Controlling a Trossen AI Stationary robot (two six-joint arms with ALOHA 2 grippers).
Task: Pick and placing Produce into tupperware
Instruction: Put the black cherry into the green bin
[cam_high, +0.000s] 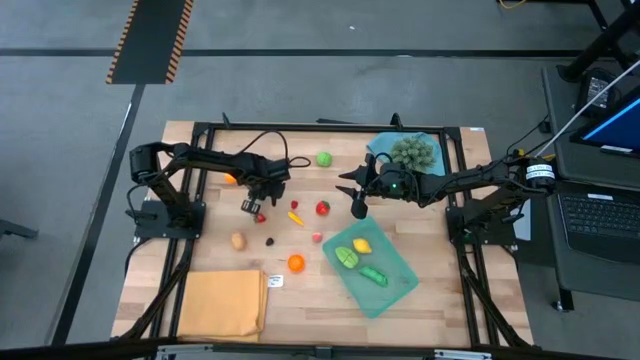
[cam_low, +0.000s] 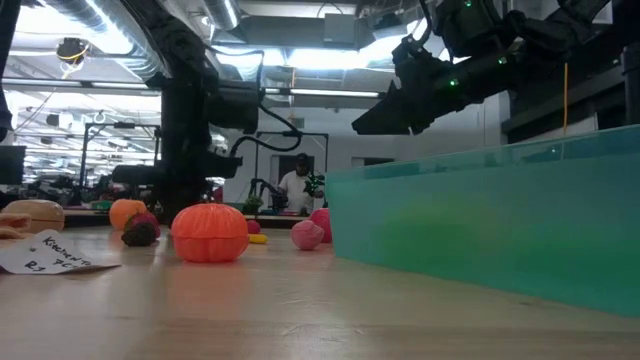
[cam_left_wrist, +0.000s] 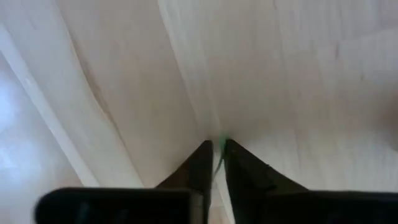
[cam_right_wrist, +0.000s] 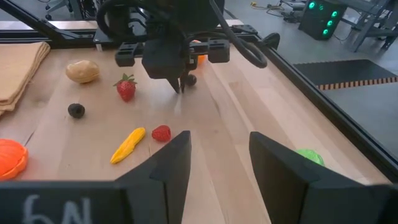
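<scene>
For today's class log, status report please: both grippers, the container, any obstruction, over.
Left gripper shut, lowered beside red toy strawberry. Right gripper open, empty, hovering. Translucent teal rectangular plastic tupperware holds three produce pieces. Nothing blocking it.

Both arms are dark, slim and jointed, with black cables looping along them; the right arm (cam_high: 470, 180) carries a white band near its base and small green lights; each ends in 2 tapered black fingers (cam_right_wrist: 171, 165).

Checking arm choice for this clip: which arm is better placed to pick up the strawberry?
Left, probably. The left gripper, fingers shut, is down at the table right beside the strawberry; the open right gripper hangs farther off, near the tupperware.
</scene>
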